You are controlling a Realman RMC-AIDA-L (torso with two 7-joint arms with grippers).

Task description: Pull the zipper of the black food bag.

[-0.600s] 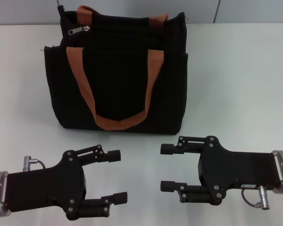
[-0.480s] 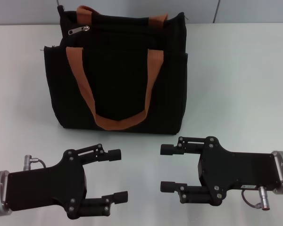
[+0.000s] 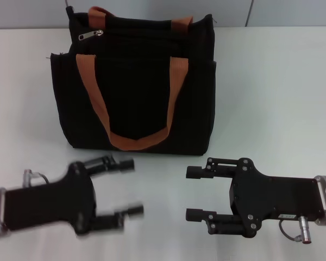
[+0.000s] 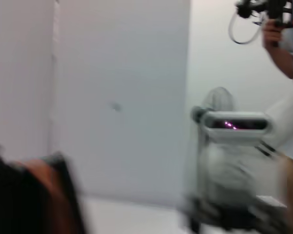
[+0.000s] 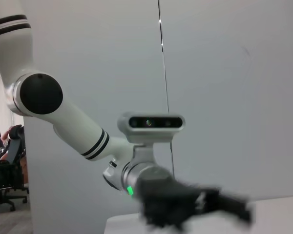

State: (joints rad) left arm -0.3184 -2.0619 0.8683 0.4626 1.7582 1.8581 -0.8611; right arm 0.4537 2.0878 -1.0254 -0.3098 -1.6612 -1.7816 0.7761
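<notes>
The black food bag (image 3: 136,81) stands upright on the white table at the back, with two orange-brown handle loops (image 3: 133,138). The silver zipper pull tab (image 3: 91,35) lies at the bag's upper left edge. My left gripper (image 3: 129,186) is open and empty near the front left, in front of the bag, blurred by motion. My right gripper (image 3: 194,193) is open and empty at the front right. A corner of the bag (image 4: 24,195) shows in the left wrist view. The right wrist view shows the left arm and its blurred gripper (image 5: 195,207).
The white table (image 3: 271,92) extends to both sides of the bag. A grey wall (image 3: 152,8) runs behind it. In the left wrist view a person's hand (image 4: 278,39) holds a device at the top, and the right arm's camera (image 4: 234,124) shows.
My left gripper has started moving, shifting slightly left and up toward the bag, and is now blurred. The right gripper and the bag have not moved.
</notes>
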